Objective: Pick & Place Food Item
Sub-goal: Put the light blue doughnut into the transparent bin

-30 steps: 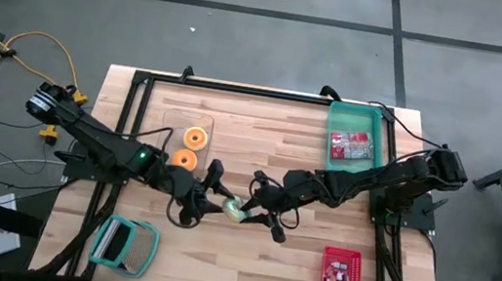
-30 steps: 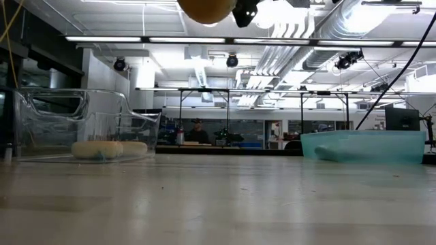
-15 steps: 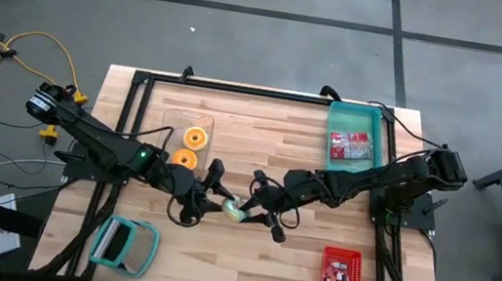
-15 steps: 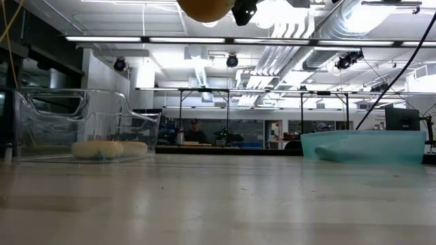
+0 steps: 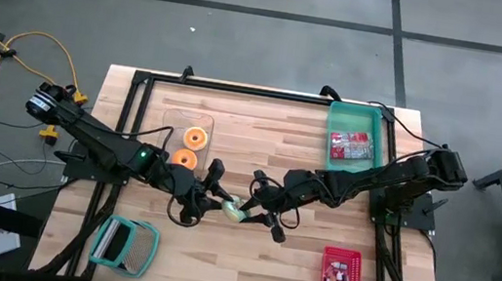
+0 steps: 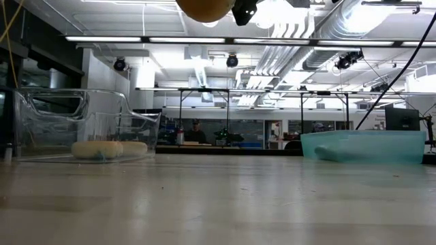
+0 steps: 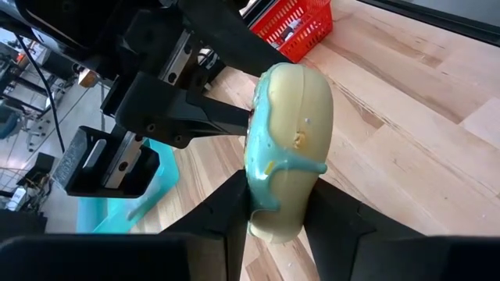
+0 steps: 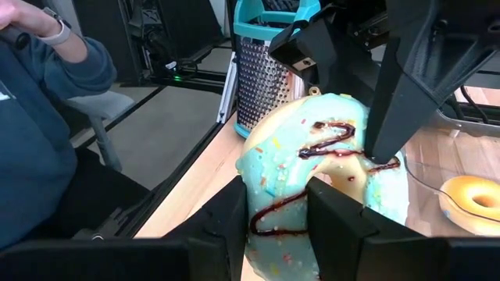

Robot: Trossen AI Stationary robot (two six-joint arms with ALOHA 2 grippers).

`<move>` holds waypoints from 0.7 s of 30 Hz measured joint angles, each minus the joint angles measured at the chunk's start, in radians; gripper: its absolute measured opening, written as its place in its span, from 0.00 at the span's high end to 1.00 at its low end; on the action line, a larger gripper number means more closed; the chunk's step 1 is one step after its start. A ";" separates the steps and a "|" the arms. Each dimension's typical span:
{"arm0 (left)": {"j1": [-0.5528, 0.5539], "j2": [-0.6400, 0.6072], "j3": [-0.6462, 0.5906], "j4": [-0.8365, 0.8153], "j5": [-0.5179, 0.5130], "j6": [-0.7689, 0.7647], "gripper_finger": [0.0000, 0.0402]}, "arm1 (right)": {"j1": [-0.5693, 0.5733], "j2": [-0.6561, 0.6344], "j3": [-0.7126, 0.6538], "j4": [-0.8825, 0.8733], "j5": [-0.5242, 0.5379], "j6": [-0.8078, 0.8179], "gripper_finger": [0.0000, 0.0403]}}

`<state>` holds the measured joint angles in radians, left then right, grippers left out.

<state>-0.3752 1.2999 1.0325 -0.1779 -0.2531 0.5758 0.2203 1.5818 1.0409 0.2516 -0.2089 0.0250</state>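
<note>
A donut (image 5: 234, 209) with pale-blue icing and a chocolate drizzle hangs above the middle of the table, between my two grippers. My left gripper (image 5: 221, 202) reaches it from the table's left and my right gripper (image 5: 252, 210) from the right. Both are shut on it. The left wrist view shows the donut (image 7: 285, 148) edge-on. The right wrist view shows its iced face (image 8: 312, 172). In the low view only its tan underside (image 6: 204, 7) shows at the top edge. My left gripper pinches the donut between its two fingers, one on the iced face (image 7: 256, 204) and one on the plain face, at the part of the ring nearest it. The fingers slant slightly downward from the table's left. The donut stands on edge, lifted clear. My right gripper pinches the part of the ring nearest it (image 8: 273, 215) between its two fingers, coming nearly level from the table's right. Whether one finger is in the hole cannot be told. The donut is clear of the table.
A clear tray (image 5: 175, 120) with two orange donuts (image 5: 194, 138) lies at the back left. A teal bin (image 5: 358, 116) of red packets is at the back right, a red basket (image 5: 341, 274) at the front right, a teal grater (image 5: 125, 244) at the front left. A person (image 8: 47, 117) sits beyond the table.
My left gripper's fingers have closed in on the donut and taken hold of it. Both arms and the donut have kept their place.
</note>
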 joint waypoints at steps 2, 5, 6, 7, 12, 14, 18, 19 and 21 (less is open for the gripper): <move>0.000 0.000 0.000 0.000 0.000 0.000 0.74 | 0.000 0.000 0.000 0.000 0.000 0.000 0.73; 0.000 0.000 0.000 0.000 0.000 0.000 0.74 | 0.000 0.000 0.000 0.000 0.000 0.000 0.73; 0.000 0.000 0.000 0.000 0.000 0.000 0.74 | 0.000 0.000 0.000 0.000 0.000 -0.001 0.73; 0.000 0.000 0.000 0.000 0.000 0.000 0.74 | 0.000 0.000 0.000 0.000 0.000 -0.002 0.73; 0.000 0.000 0.000 0.000 0.000 0.000 0.74 | 0.000 0.000 0.000 0.000 -0.001 -0.003 0.73; 0.000 0.000 0.001 0.000 0.000 0.000 0.74 | 0.000 0.000 0.000 0.000 -0.002 -0.003 0.73; 0.000 0.000 0.001 0.000 -0.001 0.000 0.74 | 0.000 0.000 0.000 0.005 -0.003 -0.003 0.73; 0.000 0.000 0.001 0.000 -0.001 0.000 0.74 | 0.000 0.000 0.000 0.008 -0.003 -0.003 0.73; 0.000 0.000 0.001 0.000 -0.001 0.000 0.74 | 0.000 0.000 0.000 0.014 -0.003 -0.003 0.73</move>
<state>-0.3753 1.2999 1.0336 -0.1783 -0.2539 0.5758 0.2203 1.5818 1.0409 0.2654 -0.2123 0.0216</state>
